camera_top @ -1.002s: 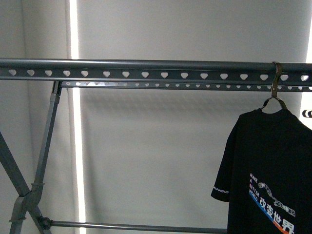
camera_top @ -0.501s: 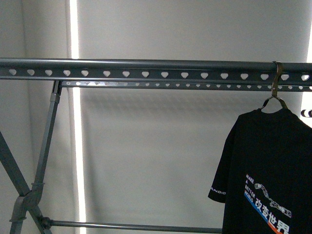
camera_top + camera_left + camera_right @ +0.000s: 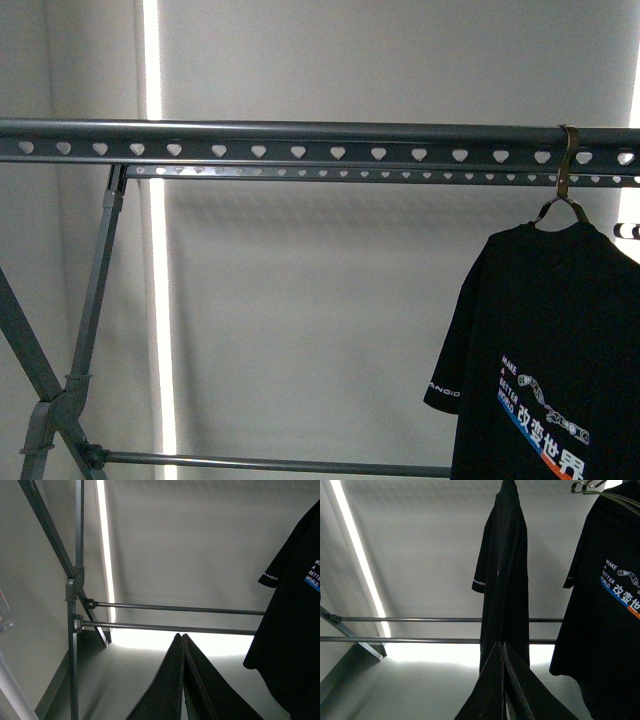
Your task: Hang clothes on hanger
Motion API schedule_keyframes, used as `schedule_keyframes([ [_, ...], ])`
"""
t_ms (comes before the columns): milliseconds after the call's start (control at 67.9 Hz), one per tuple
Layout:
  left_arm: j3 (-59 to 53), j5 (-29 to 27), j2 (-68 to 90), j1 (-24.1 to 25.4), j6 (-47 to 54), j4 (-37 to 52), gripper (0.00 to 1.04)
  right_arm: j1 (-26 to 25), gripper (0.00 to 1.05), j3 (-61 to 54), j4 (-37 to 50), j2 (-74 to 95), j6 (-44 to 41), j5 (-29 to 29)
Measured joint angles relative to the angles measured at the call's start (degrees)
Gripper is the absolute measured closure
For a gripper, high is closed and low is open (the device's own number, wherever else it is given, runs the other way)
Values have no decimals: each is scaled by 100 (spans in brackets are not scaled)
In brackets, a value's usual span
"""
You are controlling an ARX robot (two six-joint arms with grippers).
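Both end effectors (image 3: 182,645) (image 3: 502,652) closed, empty; T-shirt (image 3: 560,340) on rack (image 3: 300,142) reads "MAKE A BETTER WORLD".

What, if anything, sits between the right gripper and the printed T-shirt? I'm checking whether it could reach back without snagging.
Nothing visible blocks it. In the right wrist view the right gripper, fingers together, has open air up to the black T-shirt. A second black T-shirt hangs beside that path, not across it.
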Motion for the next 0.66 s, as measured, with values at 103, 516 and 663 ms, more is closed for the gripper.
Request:
schedule_keyframes([
  [103,0,0,0,0,-2,0,101,0,99,0,0,0,-2,2],
  [516,0,0,0,2,-2,0,34,0,23,0,0,0,-2,0],
  [663,0,0,0,2,-2,0,7,0,7,0,0,0,-2,0],
])
